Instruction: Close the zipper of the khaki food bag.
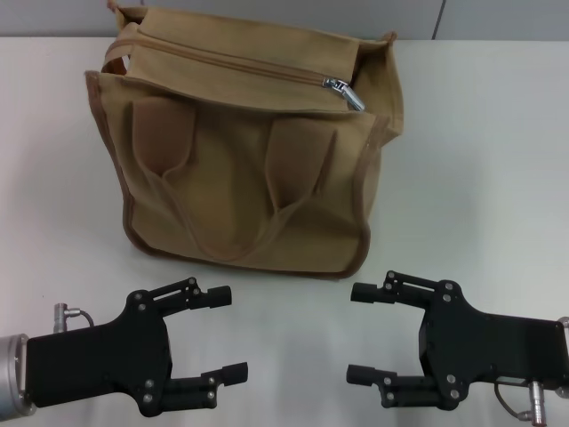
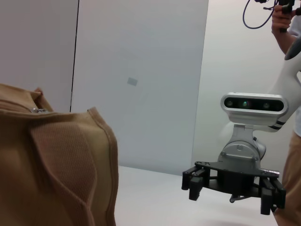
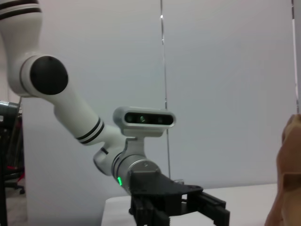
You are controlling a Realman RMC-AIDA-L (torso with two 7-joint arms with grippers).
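1. Resting low over the counter's (image 1: 498, 160) near-left corner, the left claw (image 1: 227, 331) points toward the middle with its fingers spread wide and nothing between them; its arm is cut off at the picture's edge, and a silver fitting with a thin cable shows behind the black body.
2. Farther back, at the middle of the counter and reaching to its far edge, stands the khaki food bag (image 1: 249, 151), only a little apart from both claws. One looped handle hangs down over the front. The bag's far side is hidden behind its own top.
3. Along the bag's top runs the zipper (image 1: 267, 69), a tan track whose silver pull tab (image 1: 343, 92) lies at the end nearer the counter's right edge. Whether the teeth are joined or parted along the track is hard to make out.
4. The left wrist view shows only one brown-piped corner of the bag, cut off by the frame, with a small glint of metal at its top edge.
5. Over the near-right corner the right claw (image 1: 358, 334) faces the left one, fingers likewise wide apart and empty; its arm is also cut off.
6. The right wrist view catches just a sliver of bag fabric.
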